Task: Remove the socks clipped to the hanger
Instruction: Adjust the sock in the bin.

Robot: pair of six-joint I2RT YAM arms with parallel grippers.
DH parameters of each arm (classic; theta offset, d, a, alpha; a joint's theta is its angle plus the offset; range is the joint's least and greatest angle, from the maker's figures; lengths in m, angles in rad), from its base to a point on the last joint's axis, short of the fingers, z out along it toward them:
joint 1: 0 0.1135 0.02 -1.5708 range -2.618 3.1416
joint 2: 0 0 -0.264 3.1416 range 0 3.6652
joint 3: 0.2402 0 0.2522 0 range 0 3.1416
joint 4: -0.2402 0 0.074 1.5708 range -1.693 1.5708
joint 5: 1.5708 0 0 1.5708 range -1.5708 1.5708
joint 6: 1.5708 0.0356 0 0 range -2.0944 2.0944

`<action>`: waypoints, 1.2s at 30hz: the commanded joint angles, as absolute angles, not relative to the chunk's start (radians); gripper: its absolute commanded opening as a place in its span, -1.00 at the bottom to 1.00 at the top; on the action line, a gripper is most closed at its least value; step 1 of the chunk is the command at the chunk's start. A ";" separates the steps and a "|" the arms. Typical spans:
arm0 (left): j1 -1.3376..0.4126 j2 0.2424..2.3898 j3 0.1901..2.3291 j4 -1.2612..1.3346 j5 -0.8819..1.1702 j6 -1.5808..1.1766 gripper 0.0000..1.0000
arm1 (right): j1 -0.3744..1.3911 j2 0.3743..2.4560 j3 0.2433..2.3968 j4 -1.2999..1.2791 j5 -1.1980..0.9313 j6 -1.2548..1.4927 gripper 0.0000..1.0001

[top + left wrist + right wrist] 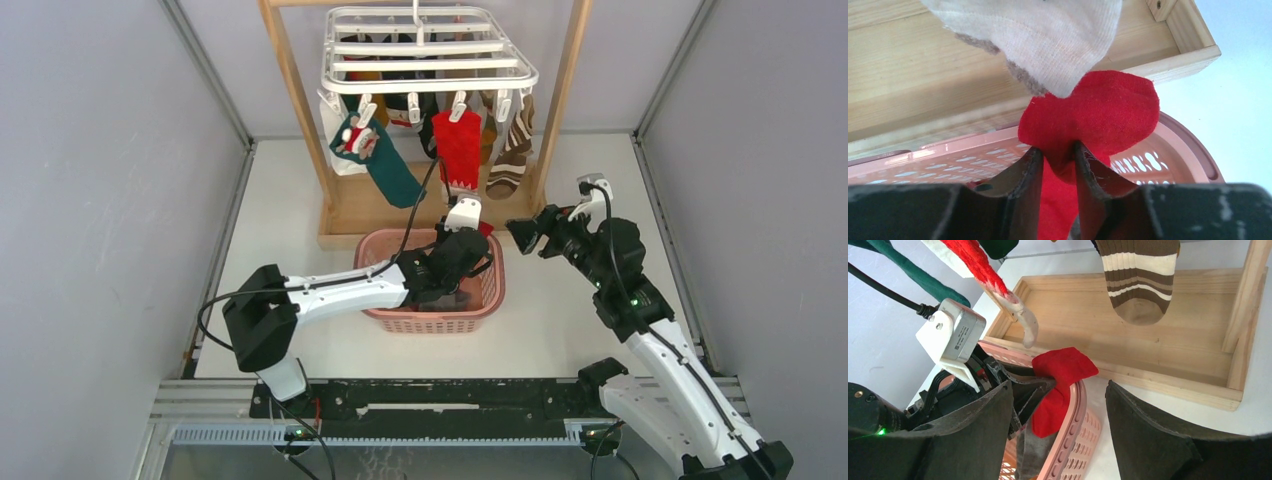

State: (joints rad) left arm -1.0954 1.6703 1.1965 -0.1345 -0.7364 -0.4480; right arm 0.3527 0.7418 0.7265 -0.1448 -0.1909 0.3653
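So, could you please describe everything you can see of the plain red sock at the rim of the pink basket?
The red sock is plain, soft-looking fabric with no pattern and no clip on it. It lies bent over the rim of the pink basket: one rounded end sticks out towards the wooden rack base, the other hangs down inside. The left end effector pinches its middle between both fingers, bunching the cloth there.

No lettering can be read anywhere. The small camera box [950, 330] bears faint print on its side, too tiny to make out.
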 commanded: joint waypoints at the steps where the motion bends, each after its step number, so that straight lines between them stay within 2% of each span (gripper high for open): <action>1: -1.089 1.679 1.211 -0.081 -0.771 -0.439 -0.51 | 0.341 0.714 0.726 -0.146 -0.201 0.353 0.50; 5: -1.089 1.645 1.189 -0.083 -0.760 -0.439 -0.87 | 0.339 0.705 0.726 -0.153 -0.201 0.356 0.50; 7: -1.089 1.616 1.172 -0.098 -0.751 -0.443 -0.92 | 0.339 0.704 0.725 -0.151 -0.203 0.359 0.50; 26: -1.183 1.036 1.005 -0.396 -0.749 -0.499 -0.96 | 0.346 0.693 0.697 -0.128 -0.209 0.398 0.50; 36: -1.212 0.893 0.855 -0.538 -0.741 -0.635 -0.89 | 0.375 0.700 0.697 -0.128 -0.188 0.407 0.50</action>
State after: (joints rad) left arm -1.2049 0.9150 0.9405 -0.4721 -0.7319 -0.5518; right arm 0.3576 0.7067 0.6960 -0.1677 -0.2028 0.3920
